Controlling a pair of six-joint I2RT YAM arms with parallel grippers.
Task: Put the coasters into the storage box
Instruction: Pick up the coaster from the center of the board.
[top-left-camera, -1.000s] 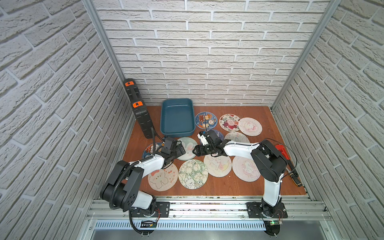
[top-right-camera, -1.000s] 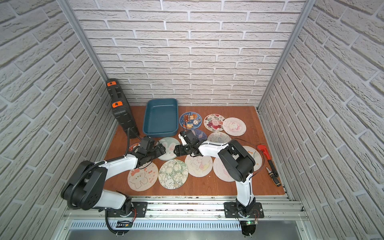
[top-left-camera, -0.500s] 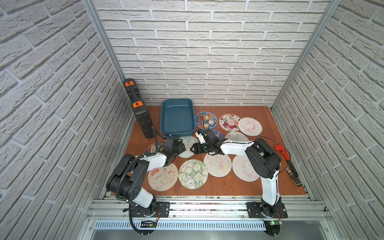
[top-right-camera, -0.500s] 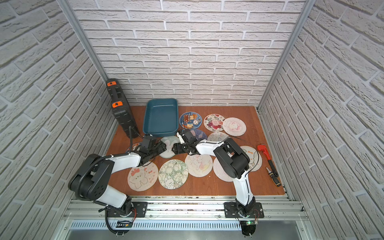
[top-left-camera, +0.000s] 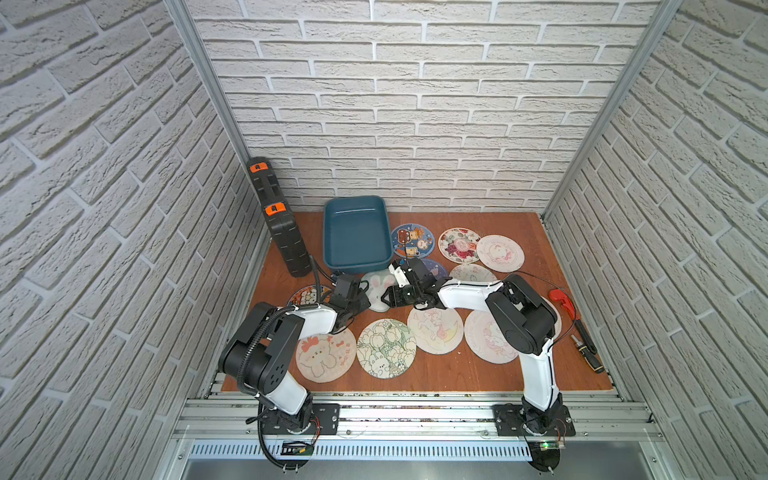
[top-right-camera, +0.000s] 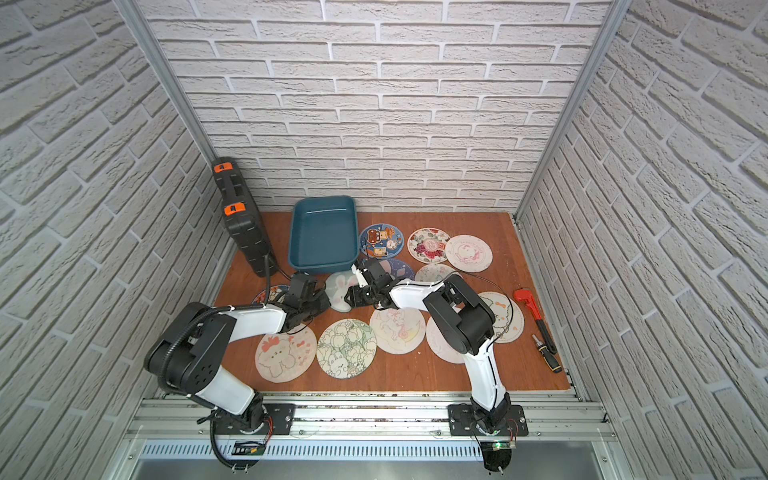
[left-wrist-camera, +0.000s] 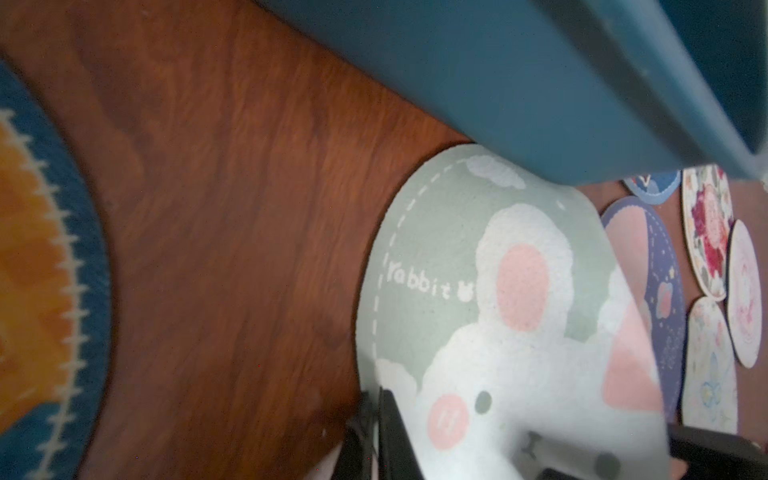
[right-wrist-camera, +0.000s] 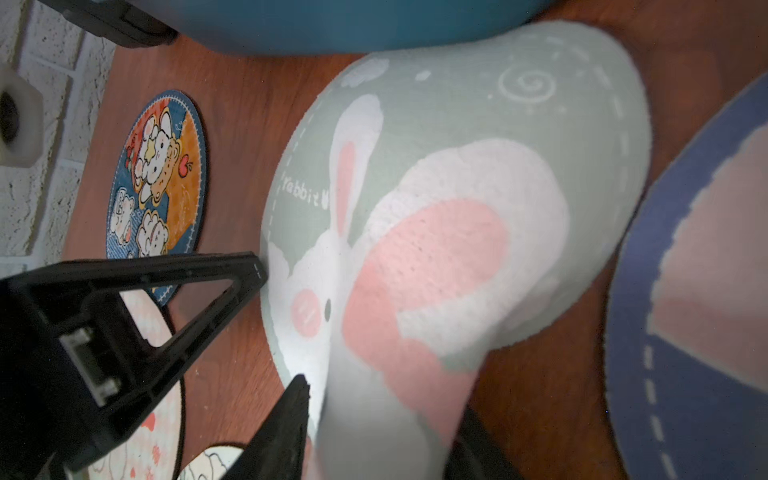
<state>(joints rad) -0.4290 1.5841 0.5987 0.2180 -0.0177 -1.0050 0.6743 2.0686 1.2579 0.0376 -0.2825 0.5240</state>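
None of the dozen or so coasters is in the storage box yet: its teal floor is bare, and it stands just ahead of both pairs of jaws. One mat is in hand, the sage-green rabbit coaster. It is caught between the two pairs of jaws and buckled up off the tabletop into a hump whose far edge meets the box's near wall. The left jaws are closed and appear pinched on the rim nearest them (the bite sits at the very edge of the left wrist view, so I cannot tell how firm it is). The right jaws face them from the opposite side and squeeze a raised fold of the same mat, a finger on each side. By my reading the task has barely begun. This first coaster has to go over the wall, and all the others lie flat: a blue-and-orange one behind the left jaws, a dark blue one behind the right jaws, four in a row on the near side of both, and more beyond the right jaws beside the box.
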